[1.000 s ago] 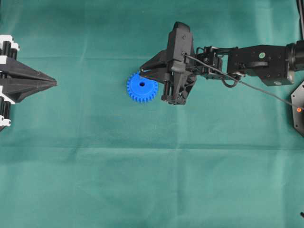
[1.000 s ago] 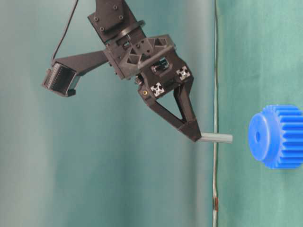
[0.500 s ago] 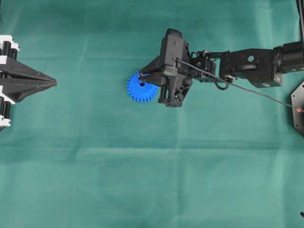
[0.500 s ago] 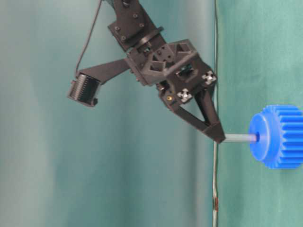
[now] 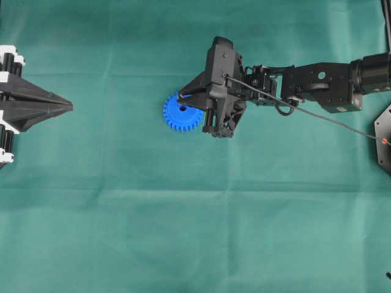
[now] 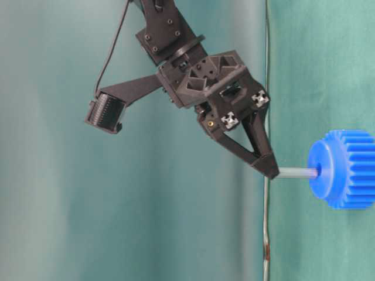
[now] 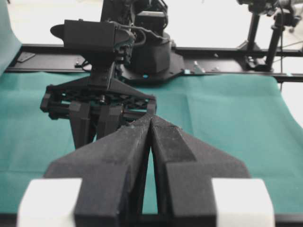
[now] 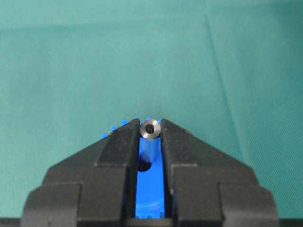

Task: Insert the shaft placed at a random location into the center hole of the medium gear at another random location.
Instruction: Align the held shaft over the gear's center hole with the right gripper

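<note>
Green cloth: right gripper, clamped on pin, has brought its tip to gear hole; insertion not yet begun. Left gripper closed, idle.

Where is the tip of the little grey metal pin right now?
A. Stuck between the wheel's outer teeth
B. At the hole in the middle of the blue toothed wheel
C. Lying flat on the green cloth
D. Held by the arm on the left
B: in the table-level view the small grey metal pin, pinched in the right tool, meets the centre hole of the blue plastic toothed wheel.
</note>
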Controlling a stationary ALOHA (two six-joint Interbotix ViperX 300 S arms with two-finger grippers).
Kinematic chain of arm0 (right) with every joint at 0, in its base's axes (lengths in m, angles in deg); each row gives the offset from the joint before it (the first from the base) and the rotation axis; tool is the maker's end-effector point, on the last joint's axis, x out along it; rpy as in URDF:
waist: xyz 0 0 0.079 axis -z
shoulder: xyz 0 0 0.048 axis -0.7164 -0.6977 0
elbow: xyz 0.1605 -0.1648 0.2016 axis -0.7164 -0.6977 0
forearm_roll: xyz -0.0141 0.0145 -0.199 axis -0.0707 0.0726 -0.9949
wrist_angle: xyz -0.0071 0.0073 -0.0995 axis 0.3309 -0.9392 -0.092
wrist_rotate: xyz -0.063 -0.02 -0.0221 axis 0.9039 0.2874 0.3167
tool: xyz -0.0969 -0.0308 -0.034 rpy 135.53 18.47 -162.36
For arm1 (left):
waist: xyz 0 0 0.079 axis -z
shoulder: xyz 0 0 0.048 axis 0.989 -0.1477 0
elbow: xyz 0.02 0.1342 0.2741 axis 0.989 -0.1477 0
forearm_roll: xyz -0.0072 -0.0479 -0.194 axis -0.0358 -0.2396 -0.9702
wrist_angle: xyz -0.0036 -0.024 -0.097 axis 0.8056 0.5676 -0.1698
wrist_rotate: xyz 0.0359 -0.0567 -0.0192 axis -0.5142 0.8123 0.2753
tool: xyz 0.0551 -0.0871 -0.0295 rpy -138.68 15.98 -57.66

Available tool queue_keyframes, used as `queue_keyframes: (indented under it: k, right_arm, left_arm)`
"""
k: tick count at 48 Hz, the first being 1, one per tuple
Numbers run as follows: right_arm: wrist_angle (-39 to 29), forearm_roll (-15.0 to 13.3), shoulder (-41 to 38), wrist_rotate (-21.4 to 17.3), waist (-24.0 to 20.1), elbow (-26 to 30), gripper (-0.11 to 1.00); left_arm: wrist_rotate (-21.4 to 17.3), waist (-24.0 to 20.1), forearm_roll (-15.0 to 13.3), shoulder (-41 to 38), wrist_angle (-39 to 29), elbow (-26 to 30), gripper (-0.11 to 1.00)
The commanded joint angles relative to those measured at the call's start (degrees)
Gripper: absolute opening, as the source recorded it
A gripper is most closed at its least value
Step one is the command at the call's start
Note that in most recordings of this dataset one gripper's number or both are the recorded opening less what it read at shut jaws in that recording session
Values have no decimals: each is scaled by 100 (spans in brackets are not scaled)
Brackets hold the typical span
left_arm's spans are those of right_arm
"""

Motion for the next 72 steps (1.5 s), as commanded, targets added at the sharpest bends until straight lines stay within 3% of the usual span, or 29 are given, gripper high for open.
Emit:
queue_keyframes:
  k: [1,38,60,72]
  right_arm:
    - [-9,26,299,35,-26,202,13]
    - [-70,44,-105,18,-141,176,13]
    - [-79,0,264,79,-53,97,13]
    - [-35,9,62,62,-44,114,13]
  left_arm:
    - [9,9,18,-44,26,141,0]
    - [9,9,18,-44,26,132,0]
    - [9,9,18,-44,26,141,0]
    - [9,9,18,-44,26,132,0]
